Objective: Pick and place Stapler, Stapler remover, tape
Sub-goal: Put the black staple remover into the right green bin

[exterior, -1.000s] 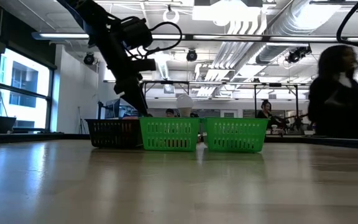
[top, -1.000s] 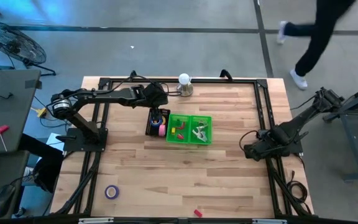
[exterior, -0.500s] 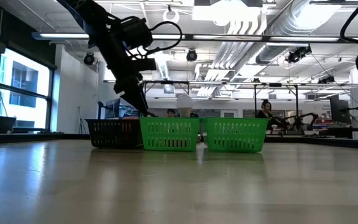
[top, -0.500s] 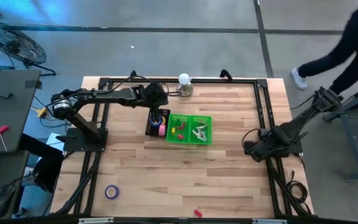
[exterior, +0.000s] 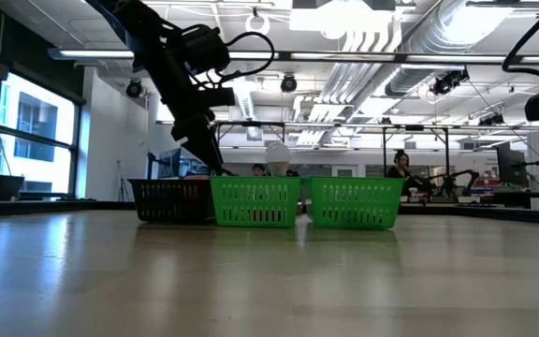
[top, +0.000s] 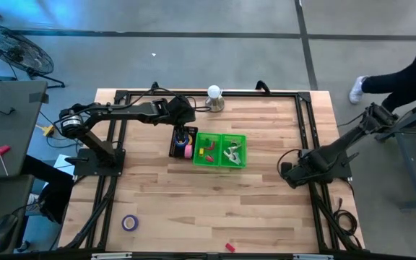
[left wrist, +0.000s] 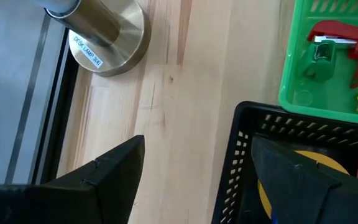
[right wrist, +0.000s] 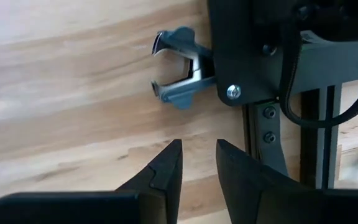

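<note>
A grey-blue stapler remover (right wrist: 178, 67) lies on the wood by the right arm's frame. My right gripper (right wrist: 197, 165) hangs above the table beside it, pointing down, with a narrow empty gap between its fingers; it is at the table's right edge (top: 288, 174). My left gripper (left wrist: 197, 180) stands open over the black basket (top: 179, 143), one finger outside the wall and one inside above a yellow tape (left wrist: 316, 167). A pink tape (top: 188, 152) lies there too. A purple tape (top: 129, 222) lies near the front left. A red stapler remover (left wrist: 333, 38) rests in a green basket (top: 208, 150).
A second green basket (top: 234, 150) with pale things stands right of the first. A desk lamp's metal base (left wrist: 107, 34) stands at the far edge behind the baskets. A small red thing (top: 230, 247) lies at the near edge. A person's leg (top: 399, 76) shows beyond the table's far right.
My right gripper has rolled a little about its own axis while staying over the table's right edge. The person beyond the far right corner has walked off to the right. My left gripper has kept still over the black basket.
</note>
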### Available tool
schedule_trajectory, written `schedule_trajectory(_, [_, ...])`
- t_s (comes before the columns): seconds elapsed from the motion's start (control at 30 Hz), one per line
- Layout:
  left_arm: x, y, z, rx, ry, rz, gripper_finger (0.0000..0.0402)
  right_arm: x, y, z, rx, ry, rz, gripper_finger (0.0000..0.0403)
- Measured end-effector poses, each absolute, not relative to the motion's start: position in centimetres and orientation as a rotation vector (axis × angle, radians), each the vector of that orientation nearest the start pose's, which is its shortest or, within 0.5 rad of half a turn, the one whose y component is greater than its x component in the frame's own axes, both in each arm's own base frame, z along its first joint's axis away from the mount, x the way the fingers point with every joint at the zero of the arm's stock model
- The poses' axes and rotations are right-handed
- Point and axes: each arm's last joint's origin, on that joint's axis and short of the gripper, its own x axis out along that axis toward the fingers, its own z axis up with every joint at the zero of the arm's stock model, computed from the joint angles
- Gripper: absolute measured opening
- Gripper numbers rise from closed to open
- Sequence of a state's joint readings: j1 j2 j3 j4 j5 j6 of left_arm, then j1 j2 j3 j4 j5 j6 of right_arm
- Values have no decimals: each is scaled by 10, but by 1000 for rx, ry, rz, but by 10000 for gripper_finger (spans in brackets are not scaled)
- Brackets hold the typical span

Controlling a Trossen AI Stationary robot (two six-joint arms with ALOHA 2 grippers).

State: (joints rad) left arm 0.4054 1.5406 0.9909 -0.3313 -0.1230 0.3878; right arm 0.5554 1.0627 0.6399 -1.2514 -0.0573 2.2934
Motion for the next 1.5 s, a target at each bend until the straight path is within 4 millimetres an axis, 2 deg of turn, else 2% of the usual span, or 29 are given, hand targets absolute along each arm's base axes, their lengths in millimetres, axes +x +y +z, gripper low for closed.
schedule_trajectory(0.47, [287, 127, 216, 220, 958, 308, 288, 135, 57, 163, 1172, 1151, -1771, 89])
schedule_trajectory(0.7, [286, 126, 215, 210, 964, 290, 288, 143, 50, 154, 1151, 1141, -1880, 90])
schedule_trajectory(0.97, [285, 125, 211, 215, 970, 286, 288, 144, 49, 153, 1159, 1150, -1878, 89])
schedule_trajectory(1.23, [286, 126, 212, 219, 951, 291, 288, 158, 50, 149, 1198, 1069, -1691, 89])
schedule_trajectory(1.5, [285, 126, 211, 217, 959, 289, 288, 162, 43, 148, 1218, 1067, -1670, 89])
